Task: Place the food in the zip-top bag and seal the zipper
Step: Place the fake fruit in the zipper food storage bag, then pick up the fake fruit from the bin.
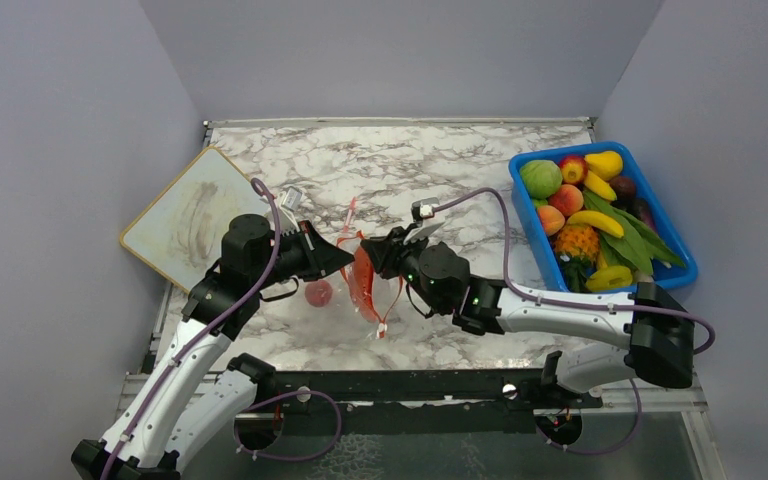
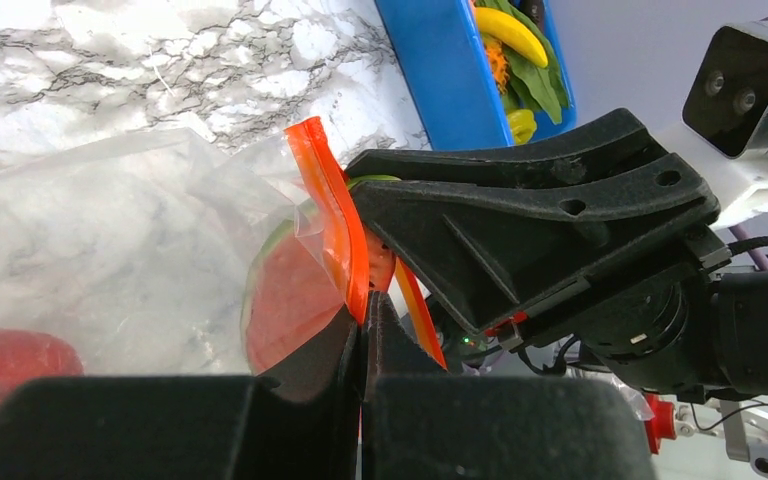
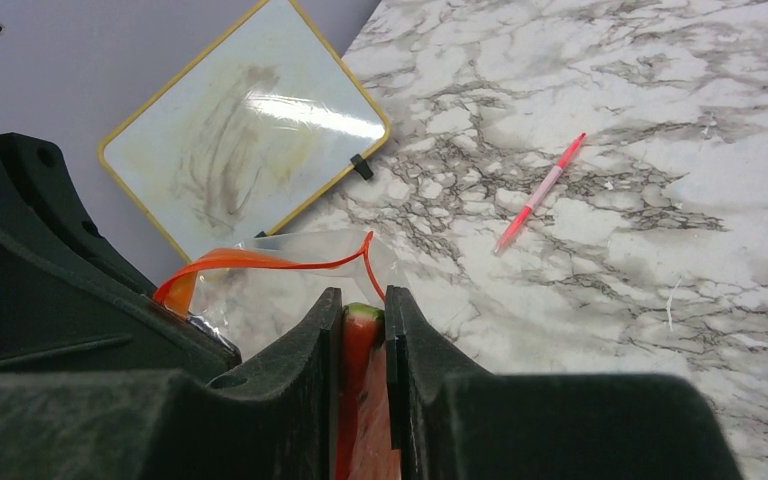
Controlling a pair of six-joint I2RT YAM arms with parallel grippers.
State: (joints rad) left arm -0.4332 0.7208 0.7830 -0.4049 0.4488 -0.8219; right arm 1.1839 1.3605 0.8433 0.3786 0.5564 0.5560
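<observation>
Two grippers meet over the marble table (image 3: 660,250): the left gripper (image 2: 363,330) is pinched tight on the red-orange zipper (image 2: 335,215) of the zip-top bag (image 2: 110,240), and the right gripper (image 3: 363,320), just beside it, clamps a watermelon slice (image 3: 360,350) (green rind uppermost) at the bag's mouth. The clear plastic trails crinkled from the strip. A red round fruit (image 1: 318,292) lies inside the bag. A pink stick (image 3: 540,190) and a whiteboard (image 3: 250,130) lie farther off, and the blue bin (image 2: 440,70) stands well apart to the right.

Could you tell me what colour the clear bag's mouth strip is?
The thin zipper strip is red-orange; clearest in left wrist view.
</observation>
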